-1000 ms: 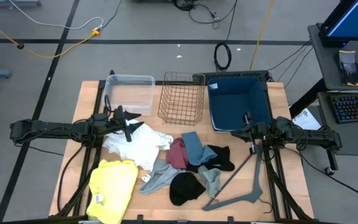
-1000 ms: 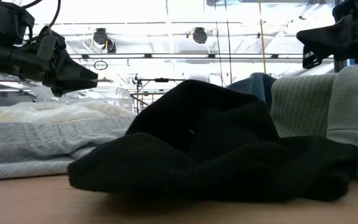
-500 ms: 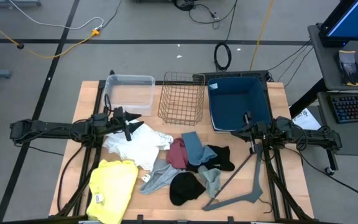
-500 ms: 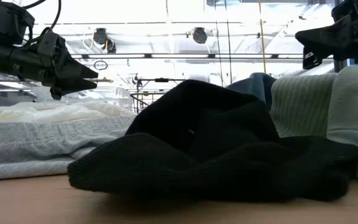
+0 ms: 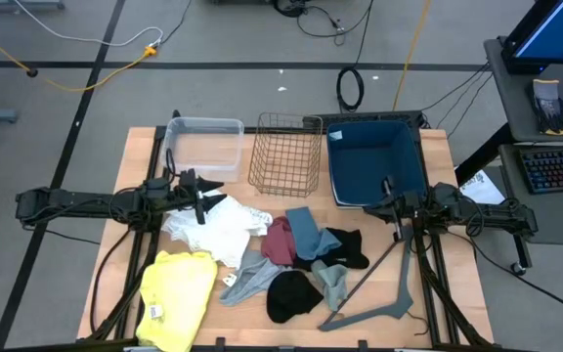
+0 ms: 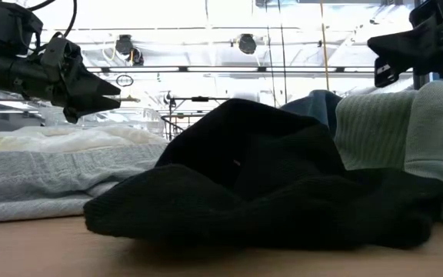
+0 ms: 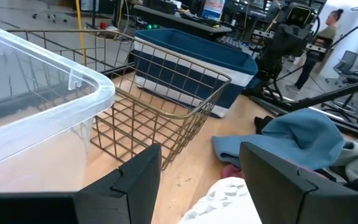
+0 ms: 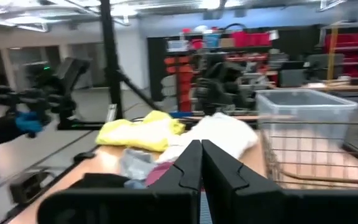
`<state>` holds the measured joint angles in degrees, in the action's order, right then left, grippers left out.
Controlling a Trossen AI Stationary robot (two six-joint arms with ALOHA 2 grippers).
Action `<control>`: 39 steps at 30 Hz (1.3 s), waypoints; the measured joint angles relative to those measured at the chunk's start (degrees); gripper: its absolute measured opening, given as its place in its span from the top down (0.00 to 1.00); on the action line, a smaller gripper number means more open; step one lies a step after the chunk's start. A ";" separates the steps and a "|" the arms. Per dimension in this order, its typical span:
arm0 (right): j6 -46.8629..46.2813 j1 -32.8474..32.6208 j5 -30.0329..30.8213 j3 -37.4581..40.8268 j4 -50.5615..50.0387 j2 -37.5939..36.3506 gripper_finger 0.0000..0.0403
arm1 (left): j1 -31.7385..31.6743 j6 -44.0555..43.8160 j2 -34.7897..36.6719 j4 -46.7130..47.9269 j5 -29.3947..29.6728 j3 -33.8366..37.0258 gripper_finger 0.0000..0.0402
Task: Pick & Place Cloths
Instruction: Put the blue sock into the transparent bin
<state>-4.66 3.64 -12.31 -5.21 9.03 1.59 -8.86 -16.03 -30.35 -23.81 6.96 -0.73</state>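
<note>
The cloths lie in a loose heap on the table's near half. From left to right they are yellow [image 5: 177, 296], white [image 5: 218, 227], grey [image 5: 247, 277], maroon [image 5: 280, 242], blue [image 5: 306, 232] and black [image 5: 293, 293]. A second dark piece [image 5: 345, 244] and a pale grey-green one [image 5: 332, 282] lie beside them. My left gripper [image 5: 208, 198] hovers open over the white cloth's far edge [image 7: 222, 202], with nothing between its fingers. My right gripper [image 5: 384, 205] is shut and empty, held above the table near the blue bin's near rim. In the low view the black cloth [image 6: 260, 177] fills the foreground.
Three containers line the far side: a clear plastic bin [image 5: 206, 145], a wire basket [image 5: 286, 156] and a blue bin [image 5: 374, 161]. A grey clothes hanger [image 5: 404, 301] lies on the table at the near right. A person stands in the room beyond the table [image 7: 325, 28].
My left gripper has rolled slightly about its own pointing line. It has stayed in place and open. The cloths have not moved.
</note>
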 joint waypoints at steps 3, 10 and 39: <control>3.54 0.00 -3.19 0.00 0.59 0.99 0.99 | 0.00 2.62 -0.02 0.02 0.00 0.00 0.44; 9.83 0.00 -4.30 0.00 11.87 10.03 0.97 | 0.00 5.40 -0.02 0.02 0.52 0.01 0.44; 18.30 -21.45 17.06 -32.56 -11.46 63.50 0.54 | 0.00 5.77 -0.01 0.04 0.66 0.00 0.44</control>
<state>13.64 -17.81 4.75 -37.77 -2.44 65.09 -8.86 -10.26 -30.36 -23.77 7.62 -0.73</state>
